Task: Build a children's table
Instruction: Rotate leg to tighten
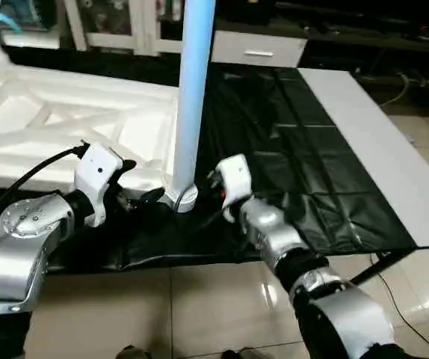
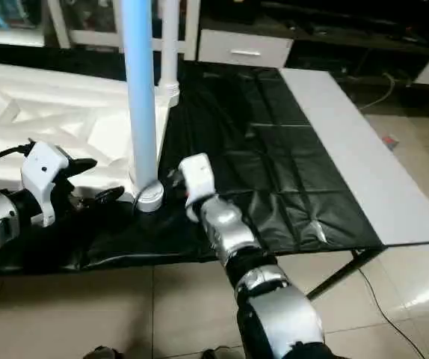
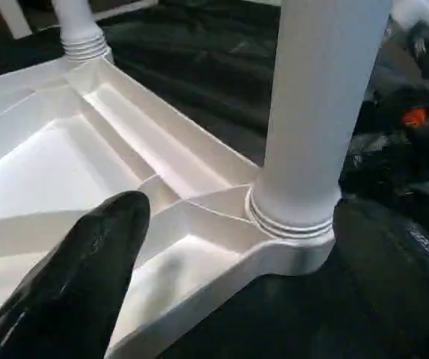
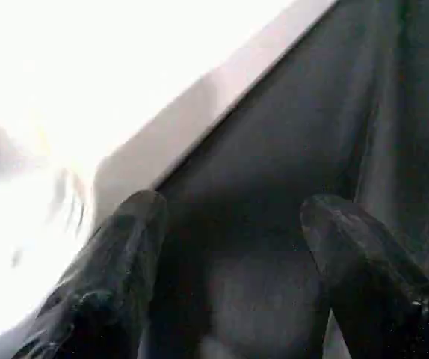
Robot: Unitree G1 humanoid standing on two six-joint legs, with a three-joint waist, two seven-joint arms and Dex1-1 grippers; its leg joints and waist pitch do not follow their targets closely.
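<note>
Lying upside down on the black-draped work table (image 1: 297, 172), the white plastic tabletop (image 1: 57, 127) shows its ribbed underside, with a leg (image 1: 192, 97) standing upright in the round socket (image 1: 181, 198) at its near corner. The right eye view adds a second leg (image 2: 170, 45) rising from the far corner, which the left eye view hides behind the near one. The left wrist view brings the socket close: the leg's foot has ringed grooves where it enters the smooth moulded collar, and straight raised ribs run away from it across shallow trays.

The cloth is glossy and creased in squares, and a bare pale strip of the work table lies along its right side.

The left gripper (image 1: 136, 191) sits just beside the socket, its black fingers (image 3: 80, 277) spread wide and holding nothing; one rounded shiny finger hangs over the tabletop's rim. The right gripper (image 4: 233, 247) stands partly open on the other side of the leg, its two dark fingers apart over the black cloth with nothing between them, close to a pale edge.
</note>
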